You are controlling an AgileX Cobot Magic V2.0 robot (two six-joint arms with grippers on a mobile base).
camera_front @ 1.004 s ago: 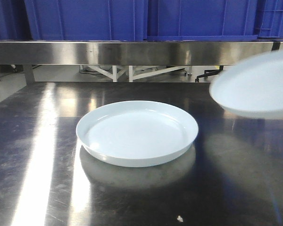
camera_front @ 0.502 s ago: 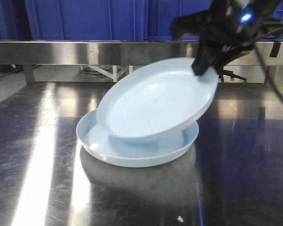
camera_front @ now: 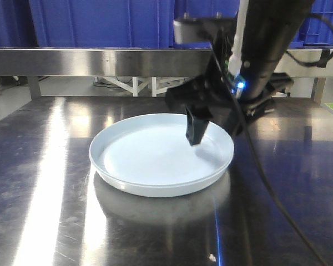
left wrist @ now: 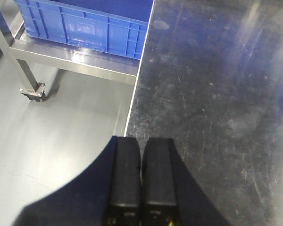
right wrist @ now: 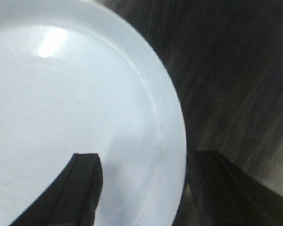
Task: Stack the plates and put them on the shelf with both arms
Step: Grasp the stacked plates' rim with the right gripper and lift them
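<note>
Two pale bluish-white plates lie nested as one stack on the dark steel tabletop. My right gripper hangs open at the stack's right rear rim. In the right wrist view one finger is over the top plate and the other is outside the rim, neither pressing it. My left gripper is shut on nothing, above the table's left edge; the front view does not show it. The shelf is the steel rail running across the back.
Big blue crates stand on the shelf behind the table. Another blue crate sits on a low wheeled steel rack beside the table's left edge, above grey floor. A white speck lies near the table's front.
The right arm brought the second plate in from the right, tilted it down onto the first and let go. It now lies flat in the stack, and the right jaws are open.
</note>
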